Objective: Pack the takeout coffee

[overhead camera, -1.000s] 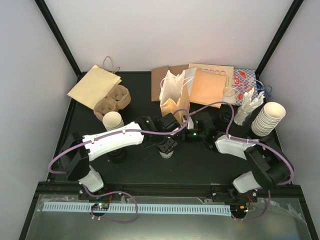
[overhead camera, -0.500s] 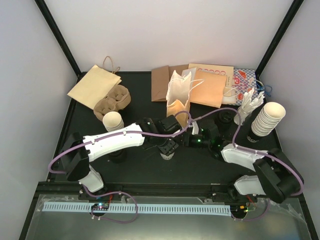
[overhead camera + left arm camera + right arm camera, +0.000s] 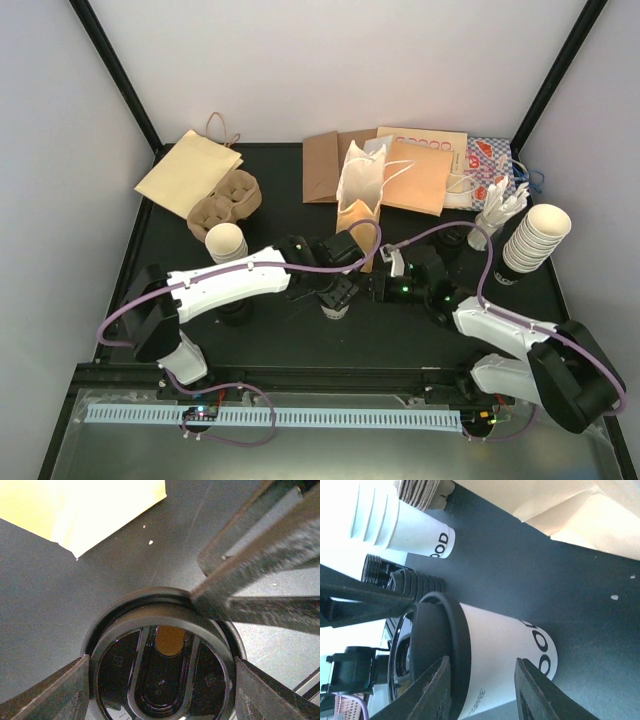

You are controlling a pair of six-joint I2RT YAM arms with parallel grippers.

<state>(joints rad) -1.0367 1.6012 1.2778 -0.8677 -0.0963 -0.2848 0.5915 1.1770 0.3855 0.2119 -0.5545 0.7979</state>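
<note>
One takeout coffee, a cream cup with a black sip lid, stands upright at mid-table. My left gripper hangs straight over it, and its jaws touch the lid's rim on both sides in the left wrist view. My right gripper comes in level from the right, open, with its fingers at the cup's side. In the right wrist view the cup fills the space just beyond the right gripper. A second takeout coffee is not in view.
An upright white paper bag stands just behind the cup, with flat bags behind it. A pulp cup carrier, a cup stack and black lids sit to the left. More cups and white cutlery are at the right.
My right arm has moved slightly right and toward the near edge, its gripper staying near the cup's side. The bag shifted slightly. My left arm has not moved.
</note>
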